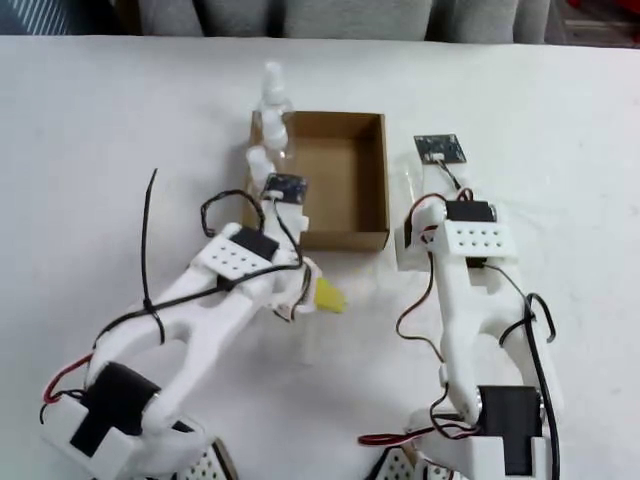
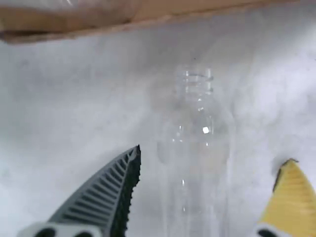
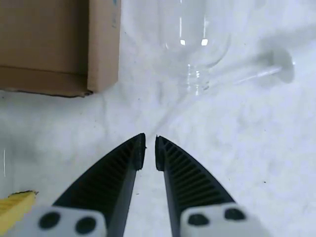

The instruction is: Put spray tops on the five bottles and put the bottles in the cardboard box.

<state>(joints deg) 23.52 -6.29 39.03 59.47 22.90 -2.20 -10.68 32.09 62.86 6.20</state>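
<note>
A clear, capless bottle (image 2: 196, 123) lies on the desk (image 1: 100, 120) near the cardboard box (image 1: 340, 238), inside the wide-spread left tool (image 2: 213, 158), the right tool (image 3: 150, 145) pressed almost together, empty; light, slick, easily dented, so probably pinch mid-body gently.

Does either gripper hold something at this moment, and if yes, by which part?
Nothing is held. The left gripper is open, one finger on each side of a capless clear bottle, not clamping it; the right gripper is shut, empty.
</note>
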